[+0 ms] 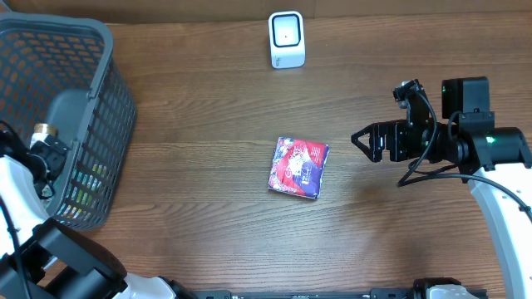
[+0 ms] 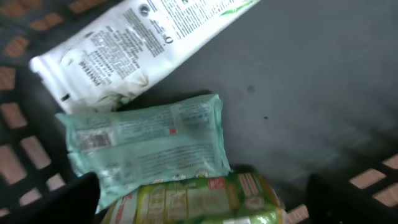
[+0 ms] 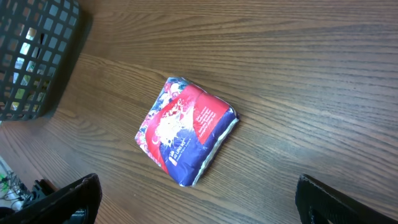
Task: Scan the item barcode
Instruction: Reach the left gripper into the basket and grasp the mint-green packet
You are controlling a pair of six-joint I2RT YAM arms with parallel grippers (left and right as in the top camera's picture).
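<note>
"Looking at the right claw (image 1: 359, 141): clenched or released?"

"Released, jaws spread wide, nothing in them. The red-and-blue packet (image 1: 298, 167) lies flat on the table (image 1: 208, 216) at the claw's nine o'clock, near but apart."

"And the scanner (image 1: 287, 39)?"

"At the packet's twelve o'clock, well apart (white, by the far edge)."

"The left claw (image 2: 205, 210)?"

"Down inside the basket (image 1: 108, 100), out at the packet's nine o'clock. Jaws wide over a green wrapper (image 2: 199, 194), gripping nothing."
</note>
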